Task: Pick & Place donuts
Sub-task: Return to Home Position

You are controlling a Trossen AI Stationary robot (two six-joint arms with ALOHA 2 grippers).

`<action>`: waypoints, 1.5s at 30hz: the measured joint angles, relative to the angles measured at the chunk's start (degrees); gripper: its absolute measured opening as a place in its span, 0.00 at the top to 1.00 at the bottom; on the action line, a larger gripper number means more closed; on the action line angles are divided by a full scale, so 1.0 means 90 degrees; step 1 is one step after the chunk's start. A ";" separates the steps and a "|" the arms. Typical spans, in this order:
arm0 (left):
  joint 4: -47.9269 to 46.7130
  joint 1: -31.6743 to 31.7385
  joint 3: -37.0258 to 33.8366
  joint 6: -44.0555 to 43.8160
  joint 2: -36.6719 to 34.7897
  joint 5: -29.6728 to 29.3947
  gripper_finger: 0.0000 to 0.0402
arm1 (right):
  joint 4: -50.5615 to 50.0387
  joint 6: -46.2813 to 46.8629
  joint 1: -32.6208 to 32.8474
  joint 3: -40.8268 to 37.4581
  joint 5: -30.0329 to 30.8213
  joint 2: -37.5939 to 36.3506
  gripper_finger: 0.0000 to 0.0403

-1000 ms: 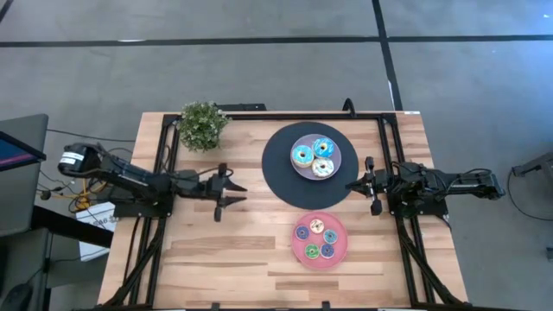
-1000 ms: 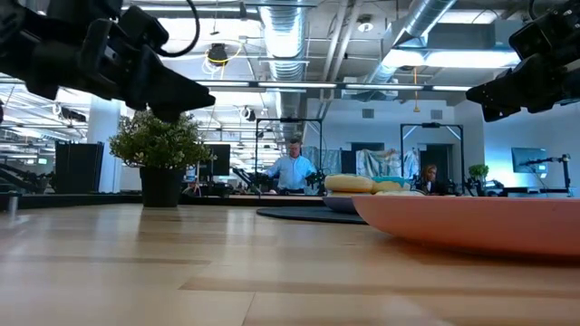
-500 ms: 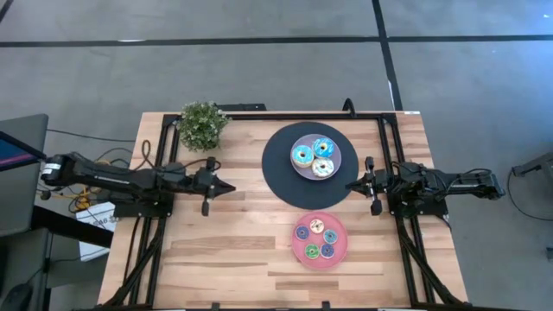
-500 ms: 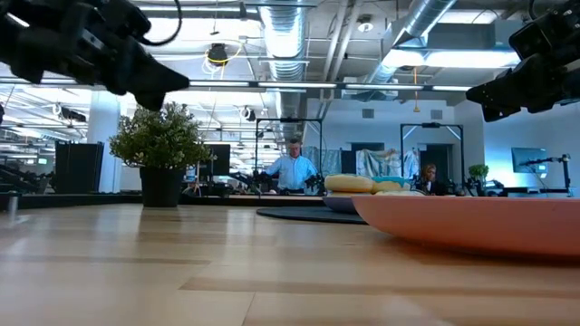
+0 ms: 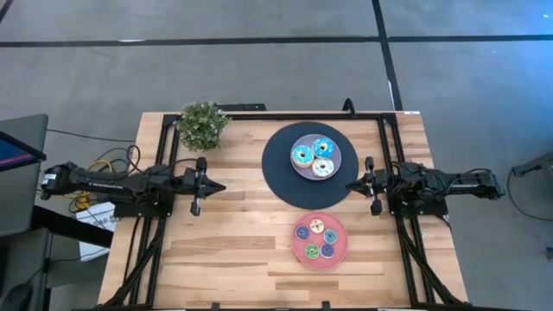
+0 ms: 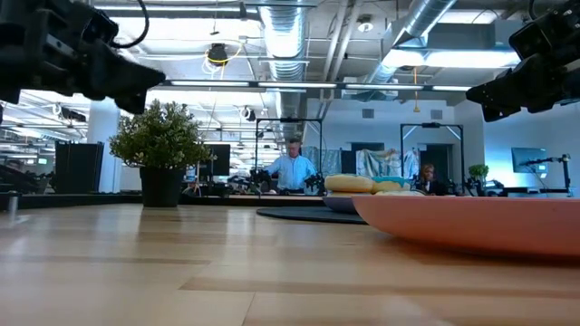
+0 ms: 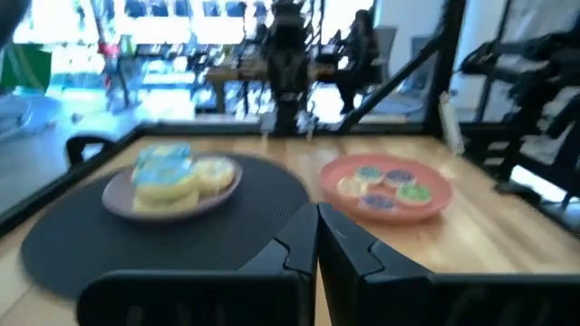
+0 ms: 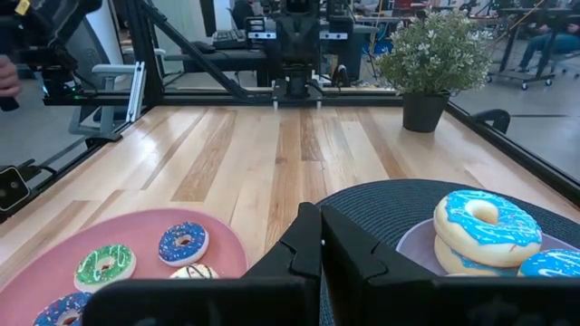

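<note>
Four large donuts [image 5: 314, 156], iced blue and white, lie on a lavender plate [image 5: 335, 161] that sits on a black disc [image 5: 276, 168]. Several small donuts [image 5: 316, 239] lie on a pink plate [image 5: 338, 250] nearer the table's near edge. My left gripper [image 5: 223, 185] hovers shut over bare wood, left of the disc and well clear of it. My right gripper [image 5: 348, 184] hovers shut at the disc's right rim, between the two plates. In the right wrist view the large blue donut [image 8: 485, 226] and the small donuts [image 8: 181, 243] flank my shut fingers [image 8: 321, 219].
A small potted plant [image 5: 202, 124] stands at the far left corner of the table. A black frame [image 5: 380, 117] runs along the far and side edges. Bare wood lies between the left gripper and the disc and along the near edge. People sit in the room beyond.
My left arm has drawn back toward the table's left edge, away from the black disc, with its gripper closing. The right arm, the plates and the donuts have kept still.
</note>
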 joint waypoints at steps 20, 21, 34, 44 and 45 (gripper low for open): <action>-0.2905 0.0389 0.0029 -0.0409 -0.3004 0.0297 1.00 | -0.0002 0.0001 0.0000 0.0000 0.0001 0.0001 1.00; -0.2935 0.0389 0.0029 -0.0553 -0.2953 0.0185 1.00 | 0.0000 0.0001 -0.0001 0.0000 0.0002 0.0002 1.00; -0.3017 0.0389 0.0029 -0.1135 -0.2925 -0.0363 1.00 | 0.0000 0.0000 -0.0002 0.0000 0.0000 0.0000 1.00; -0.3017 0.0389 0.0029 -0.1132 -0.2925 -0.0393 1.00 | 0.0000 0.0001 0.0000 0.0000 0.0000 0.0000 1.00; -0.3017 0.0389 0.0029 -0.1119 -0.2925 -0.0393 1.00 | 0.0000 0.0001 0.0001 0.0000 0.0000 0.0002 1.00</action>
